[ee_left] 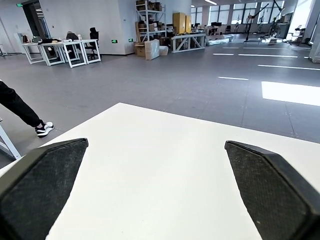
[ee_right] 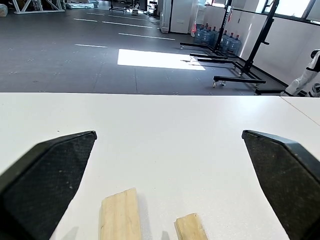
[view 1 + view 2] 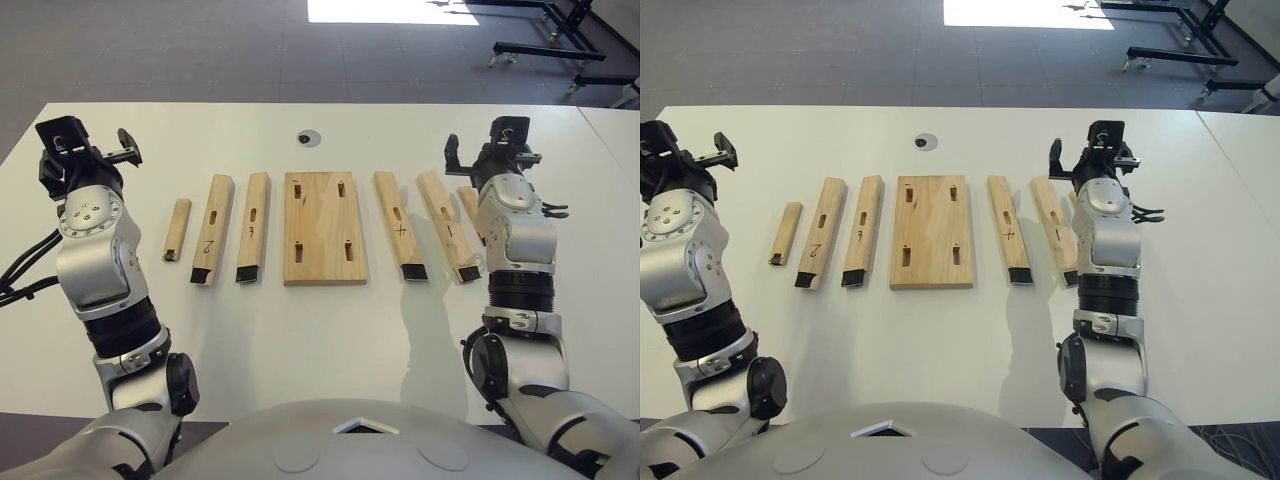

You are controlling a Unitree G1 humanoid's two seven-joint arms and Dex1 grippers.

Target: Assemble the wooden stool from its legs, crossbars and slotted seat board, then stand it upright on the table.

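- The slotted seat board lies flat in the middle of the table. Its four slots face up, probably so that the leg ends can be pushed into them.
- Two legs lie just left of the board and two more lie just right of it. All are parallel and apart from each other, a layout that seems to give each arm its own share.
- A short crossbar lies at the left end of the row. A second short piece at the right end is partly hidden behind the right arm.
- The left end effector is raised over the far left part of the table, its fingers spread wide with nothing between them.
- The right end effector hangs above the far ends of the right pieces, also spread and empty. It points level, out over the table, not down at them.
- No part is joined yet, so the assembly seems to be at its very beginning.
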